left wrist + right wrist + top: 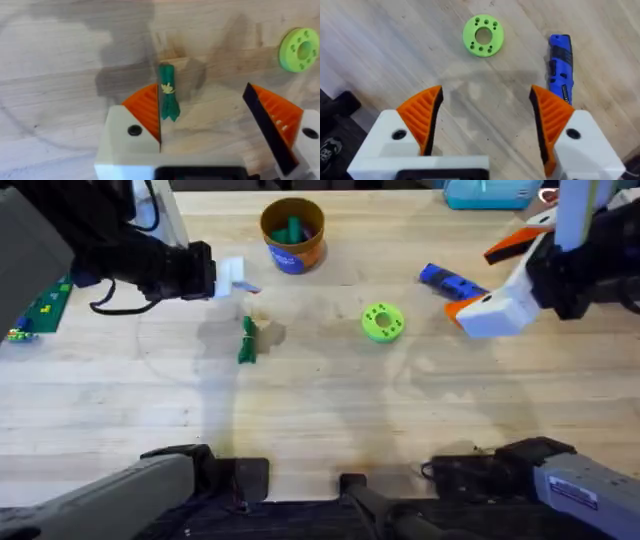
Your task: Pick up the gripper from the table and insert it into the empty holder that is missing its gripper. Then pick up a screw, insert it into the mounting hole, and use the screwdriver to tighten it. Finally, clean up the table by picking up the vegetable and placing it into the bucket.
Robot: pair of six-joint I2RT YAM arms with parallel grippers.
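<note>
**Clean-up stage: vegetable not yet picked**

- Left third of overhead view: left gripper [200,95] hangs over the table [320,410], fingers spread wide, nothing held. In its wrist view the vegetable [167,92] lies flat on the wood between the two orange pads, just beside one of them and well apart from the other. No contact that I can make out.
- Overhead, the vegetable [247,340] sits left of centre, below and a little left of the bucket [315,245], apart from it.
- Bucket stands upright at top centre, blue label facing the camera. Something dark green is already inside it; what it is, I cannot tell.
- Right of centre: lime-green disc [382,322] with holes, flat on the table, untouched.
- Further right: screwdriver [452,280] lies on its side, no gripper on it.
- Right third: right gripper [486,92] hovers above bare wood, fingers wide open and empty, the disc ahead of it and the screwdriver just beside one finger.

Judgement: the screwdriver lying loose suggests the tightening is over, though the mount and screw cannot be checked from these views. What is left is the tidy-up: close on the vegetable, lift it, carry it to the bucket and let go. The left arm looks placed for that grasp, but it needs to centre the piece between the pads first.
</note>
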